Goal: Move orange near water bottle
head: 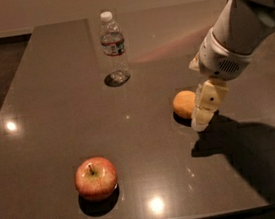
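The orange (183,103) lies on the dark table (49,93), right of centre. My gripper (201,115) hangs from the white arm (233,33) that comes in from the upper right. It is low over the table, close above the orange, and hides the right edge of the fruit. The water bottle (113,45), clear with a white cap and a dark label, stands upright at the back of the table, left of and well beyond the orange.
A red-yellow apple (96,178) with a stem sits near the table's front edge, left of the orange. The arm's shadow (244,153) falls on the table to the right. The floor shows beyond the table's left edge.
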Robot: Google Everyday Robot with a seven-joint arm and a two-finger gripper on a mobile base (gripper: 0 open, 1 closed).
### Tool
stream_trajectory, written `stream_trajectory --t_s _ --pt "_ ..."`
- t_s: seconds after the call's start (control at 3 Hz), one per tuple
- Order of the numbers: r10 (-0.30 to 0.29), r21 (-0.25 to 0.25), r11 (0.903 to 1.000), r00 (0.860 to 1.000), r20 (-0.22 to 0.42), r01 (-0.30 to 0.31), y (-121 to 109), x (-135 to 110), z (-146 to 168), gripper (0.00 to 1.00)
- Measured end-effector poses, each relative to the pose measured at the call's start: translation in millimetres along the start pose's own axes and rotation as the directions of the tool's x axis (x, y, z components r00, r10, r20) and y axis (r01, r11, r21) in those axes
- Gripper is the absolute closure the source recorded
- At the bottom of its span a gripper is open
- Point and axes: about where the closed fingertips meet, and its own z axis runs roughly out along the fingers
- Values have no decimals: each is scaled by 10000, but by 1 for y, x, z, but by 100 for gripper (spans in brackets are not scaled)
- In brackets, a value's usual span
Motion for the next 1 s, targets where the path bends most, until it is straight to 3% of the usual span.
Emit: stream_trajectory --t_s 0.33,0.67,1.0 --pt "-8 -321 9995 9998 213 15 -4 -6 30 1" --pt "82 -592 9982 9995 302 -64 -8 -4 42 21" --pt "127 -708 9974 9993 340 -103 -12 -6 43 53"
